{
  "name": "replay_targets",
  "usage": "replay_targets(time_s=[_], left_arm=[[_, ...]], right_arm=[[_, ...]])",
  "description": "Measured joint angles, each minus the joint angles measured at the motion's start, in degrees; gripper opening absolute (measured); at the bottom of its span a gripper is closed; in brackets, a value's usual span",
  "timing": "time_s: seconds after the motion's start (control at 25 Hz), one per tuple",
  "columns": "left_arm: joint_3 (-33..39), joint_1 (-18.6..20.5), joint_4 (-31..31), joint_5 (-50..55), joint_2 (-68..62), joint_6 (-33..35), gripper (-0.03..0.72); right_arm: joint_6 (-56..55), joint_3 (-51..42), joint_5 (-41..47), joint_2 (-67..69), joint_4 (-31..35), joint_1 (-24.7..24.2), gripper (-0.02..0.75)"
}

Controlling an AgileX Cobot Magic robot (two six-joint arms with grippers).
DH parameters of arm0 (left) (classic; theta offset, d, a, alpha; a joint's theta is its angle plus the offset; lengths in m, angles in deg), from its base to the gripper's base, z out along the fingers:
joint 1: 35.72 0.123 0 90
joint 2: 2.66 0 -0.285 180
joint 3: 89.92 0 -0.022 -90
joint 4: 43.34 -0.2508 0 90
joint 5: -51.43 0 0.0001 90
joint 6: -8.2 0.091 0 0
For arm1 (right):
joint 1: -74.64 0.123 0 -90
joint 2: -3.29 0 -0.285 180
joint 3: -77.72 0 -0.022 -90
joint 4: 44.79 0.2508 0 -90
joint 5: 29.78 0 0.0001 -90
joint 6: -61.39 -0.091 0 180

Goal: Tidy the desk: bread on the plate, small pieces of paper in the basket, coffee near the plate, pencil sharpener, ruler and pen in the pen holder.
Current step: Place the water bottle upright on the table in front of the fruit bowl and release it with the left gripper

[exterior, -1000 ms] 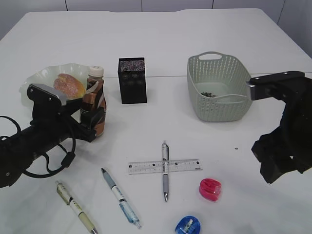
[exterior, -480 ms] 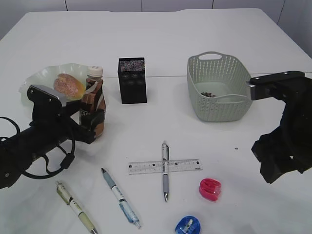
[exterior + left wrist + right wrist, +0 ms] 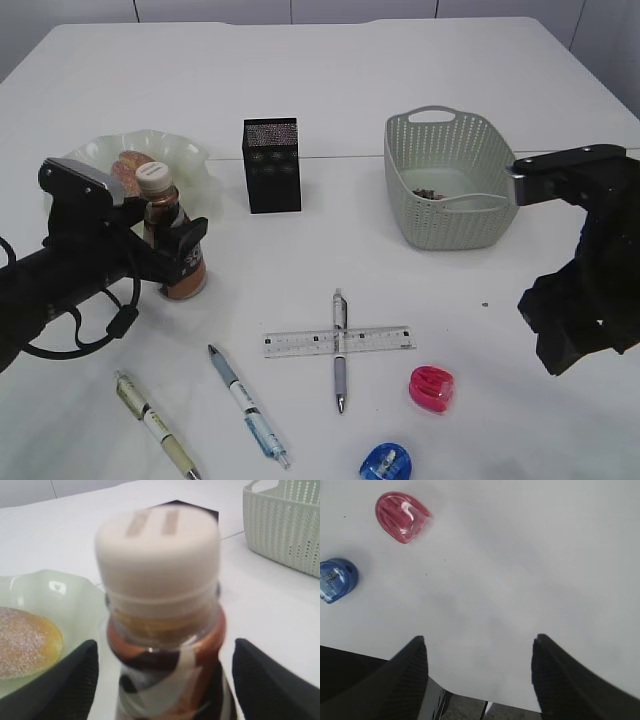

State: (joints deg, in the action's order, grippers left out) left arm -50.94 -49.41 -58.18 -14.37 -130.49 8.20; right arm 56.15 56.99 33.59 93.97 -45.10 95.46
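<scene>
You are on the coffee step: the coffee bottle [image 3: 175, 245] stands upright at left centre of the exterior view, just below and right of the plate [image 3: 190, 155], which already carries the bread [image 3: 128, 165]. The left gripper [image 3: 170, 255] has its jaws spread wide on either side of the bottle with daylight showing each side, so nothing is held. Your next move, as I judge it, is to back that arm off without tipping the bottle.

The right gripper [image 3: 477, 655] hangs open and empty over bare table at lower right, near the pink sharpener [image 3: 431, 388] and blue sharpener [image 3: 386, 462]. Both belong in the black pen holder [image 3: 271, 165], as do the ruler [image 3: 338, 341] and 3 pens.

No brand or label text is legible; the bottle's cap shows only 2 blurred bars.
</scene>
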Motion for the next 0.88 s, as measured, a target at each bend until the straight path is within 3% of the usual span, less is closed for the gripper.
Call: replay_targets(time_s=[0.68,0.88], left_arm=[[2.9,0.0,-1.4,0.1,17.7,0.0,0.594],[3.0,2.8,0.3,2.3,23.3,0.0,0.594]], right_arm=[[0.0,0.0,0.0,0.0,-0.1,0.0,0.48],[0.0,0.0,0.0,0.0,-0.1,0.0,0.48]])
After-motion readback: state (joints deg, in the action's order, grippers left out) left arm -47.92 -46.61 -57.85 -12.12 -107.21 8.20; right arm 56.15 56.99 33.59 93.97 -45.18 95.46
